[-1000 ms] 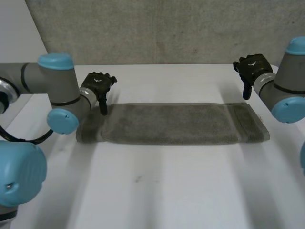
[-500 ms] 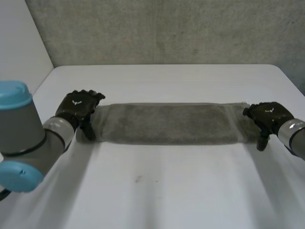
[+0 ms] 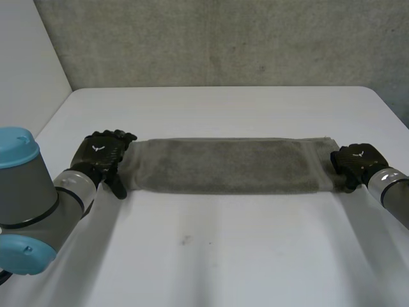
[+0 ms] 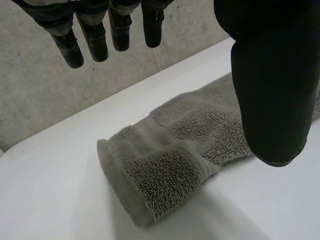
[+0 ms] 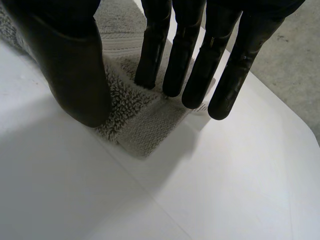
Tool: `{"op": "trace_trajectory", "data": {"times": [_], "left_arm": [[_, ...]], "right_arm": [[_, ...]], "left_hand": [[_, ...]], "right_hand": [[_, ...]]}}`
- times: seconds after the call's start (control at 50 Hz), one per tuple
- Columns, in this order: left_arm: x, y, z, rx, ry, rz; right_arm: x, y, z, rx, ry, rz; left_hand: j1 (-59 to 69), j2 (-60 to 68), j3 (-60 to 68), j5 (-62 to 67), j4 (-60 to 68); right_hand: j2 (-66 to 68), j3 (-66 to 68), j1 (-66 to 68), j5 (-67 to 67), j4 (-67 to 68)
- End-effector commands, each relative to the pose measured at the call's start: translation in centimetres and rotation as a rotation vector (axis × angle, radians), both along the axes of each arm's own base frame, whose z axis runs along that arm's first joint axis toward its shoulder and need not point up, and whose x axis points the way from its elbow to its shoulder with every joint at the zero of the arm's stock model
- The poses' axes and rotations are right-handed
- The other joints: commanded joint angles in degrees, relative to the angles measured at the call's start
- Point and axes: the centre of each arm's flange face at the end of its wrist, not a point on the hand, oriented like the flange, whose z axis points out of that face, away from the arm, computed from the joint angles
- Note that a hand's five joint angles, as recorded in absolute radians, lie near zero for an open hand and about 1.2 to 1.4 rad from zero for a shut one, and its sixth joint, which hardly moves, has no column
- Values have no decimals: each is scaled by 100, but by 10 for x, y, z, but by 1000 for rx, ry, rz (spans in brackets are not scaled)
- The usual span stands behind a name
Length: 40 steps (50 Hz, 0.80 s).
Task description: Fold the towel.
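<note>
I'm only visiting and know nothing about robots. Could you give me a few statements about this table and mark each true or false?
1. The towel lies as a long strip on the white table. True.
2. The left hand holds its end up in the air. False: that end lies flat, and the hand's fingers are straight, not closed on it.
3. The right hand is at the towel's other end. True.
4. The towel is bright red. False: it is grey.

My left robot hand (image 3: 102,153): black, small white mark on the back.
My right robot hand (image 3: 355,163): black, same white mark.
My left arm (image 3: 32,192): grey tube, light-blue round caps.
My right arm (image 3: 396,192): grey.
</note>
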Motion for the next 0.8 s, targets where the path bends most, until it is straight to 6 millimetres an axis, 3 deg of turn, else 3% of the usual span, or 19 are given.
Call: {"op": "trace_trajectory", "data": {"times": [0.02,0.04,0.16,0.22,0.3,0.32,0.36,0.38,0.42,0.48,0.56,0.6,0.64,0.66,0.68,0.7,0.74,0.76,0.8], "left_arm": [[0,1,-1,4,-1,-3],[0,1,-1,4,-1,-1],[0,2,-2,7,-2,-1],[0,2,-3,10,-3,-3],[1,2,-2,9,-2,-1],[1,2,-2,9,-2,-1],[2,1,-1,7,-2,4],[2,1,-1,7,-2,4],[3,1,-1,6,-2,7],[4,0,-1,6,-2,10],[6,1,-2,10,-3,14],[5,1,0,4,-1,14],[6,1,2,-2,1,14],[6,1,2,-2,1,14],[6,1,3,-4,2,14],[6,1,3,-5,2,14],[6,2,4,-7,2,14],[6,2,4,-7,2,14],[7,1,6,-12,4,17]], "right_arm": [[0,-4,-5,4,1,1],[0,-5,-5,2,3,-2],[-3,-10,-4,-9,7,-15],[-16,-17,-1,-12,10,-51],[-52,-30,11,-48,56,-127],[-52,-30,12,-48,56,-127],[-82,-40,25,-77,117,-176],[-82,-40,25,-77,117,-176],[-101,-49,40,-105,177,-203],[-105,-53,48,-114,190,-213],[-106,-63,77,-154,189,-237],[-100,-65,87,-176,183,-233],[-58,-62,107,-232,153,-167],[-57,-62,107,-232,153,-166],[-27,-58,115,-264,139,-113],[-27,-58,115,-265,139,-113],[34,-43,127,-320,121,-6],[34,-43,127,-320,121,-5],[92,-20,132,-359,100,109]], "left_hand": [[22,60,54,-154,51],[22,60,54,-154,51],[22,60,54,-154,51],[22,60,54,-154,51],[22,60,54,-154,51],[22,60,54,-154,51],[22,60,54,-154,51],[22,60,54,-154,51],[22,60,54,-154,51],[22,60,54,-154,51],[22,60,54,-154,51],[22,60,54,-154,51],[22,60,54,-154,51],[22,60,54,-154,51],[22,60,54,-154,51],[22,60,54,-154,51],[22,60,54,-154,51],[22,60,54,-154,51],[22,60,54,-154,51]], "right_hand": [[1690,1697,1682,1714,1694],[2981,2988,2974,3005,2985],[3207,3214,3199,3231,3211],[3207,3214,3199,3231,3211],[3207,3214,3199,3231,3211],[3207,3214,3199,3231,3211],[3207,3214,3199,3231,3211],[3207,3214,3199,3231,3211],[3207,3214,3199,3231,3211],[3207,3214,3199,3231,3211],[3207,3214,3199,3231,3211],[3207,3214,3199,3231,3211],[3207,3214,3199,3231,3211],[3207,3214,3199,3231,3211],[3207,3214,3199,3231,3211],[3207,3214,3199,3231,3211],[3207,3214,3199,3231,3211],[3207,3214,3199,3231,3211],[3207,3214,3199,3231,3211]]}}
